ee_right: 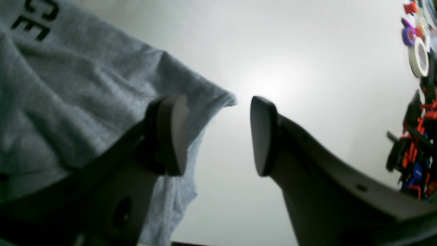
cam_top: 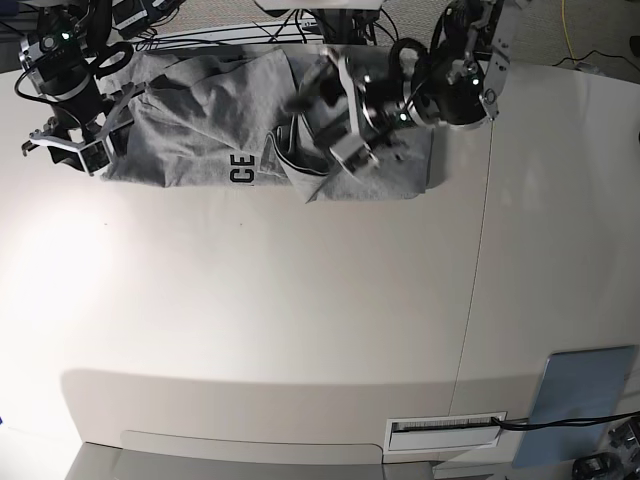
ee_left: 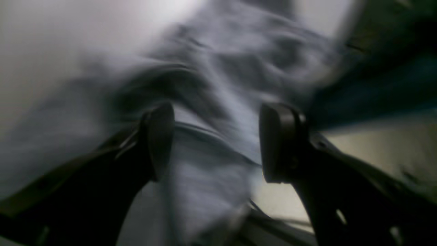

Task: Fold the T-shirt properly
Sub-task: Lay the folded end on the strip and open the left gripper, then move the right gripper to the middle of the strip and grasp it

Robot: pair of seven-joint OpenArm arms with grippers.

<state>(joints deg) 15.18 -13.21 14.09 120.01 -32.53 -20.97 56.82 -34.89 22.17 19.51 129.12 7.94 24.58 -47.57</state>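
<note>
The grey T-shirt (cam_top: 200, 130) lies bunched along the far edge of the white table (cam_top: 300, 300), with the black letters "CE" (cam_top: 241, 171) showing on its near side. My left gripper (cam_top: 322, 120) hovers over the crumpled right half of the shirt. In the blurred left wrist view it (ee_left: 218, 141) is open, with grey fabric (ee_left: 211, 85) below and beyond the fingers. My right gripper (cam_top: 72, 150) is at the shirt's left corner. In the right wrist view it (ee_right: 216, 135) stands open; the tip of the shirt corner (ee_right: 102, 85) shows between its fingers, and bare table also shows in the gap.
Cables and both arm bases crowd the far table edge behind the shirt. Coloured clutter (ee_right: 414, 143) and a tape roll (ee_right: 419, 58) sit at the right of the right wrist view. A blue-grey panel (cam_top: 580, 405) lies at the near right corner.
</note>
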